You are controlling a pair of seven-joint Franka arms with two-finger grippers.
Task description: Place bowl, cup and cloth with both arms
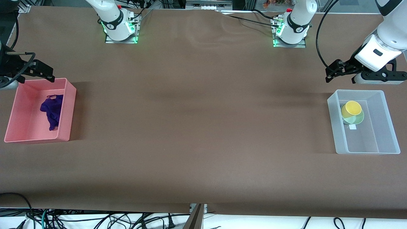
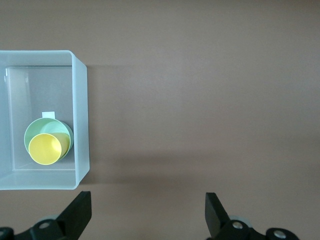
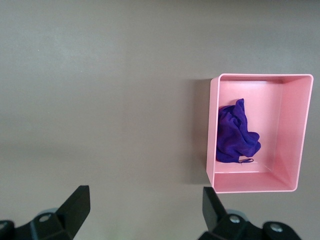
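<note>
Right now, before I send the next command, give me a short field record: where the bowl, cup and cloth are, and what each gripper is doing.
bowl: in the clear bin, toward the left arm's end of the table
cup: sitting in the bowl, tilted
cloth: bunched in the pink bin, toward the right arm's end
left gripper: open, empty, in the air by the clear bin's edge nearest the bases
right gripper: open, empty, over the pink bin's edge nearest the bases

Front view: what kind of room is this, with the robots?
Probably a robot lab. Two white arms are bolted to a brown-covered table, loose cables lie beneath its edge, and a pink bin and a clear bin hold practice items.
</note>
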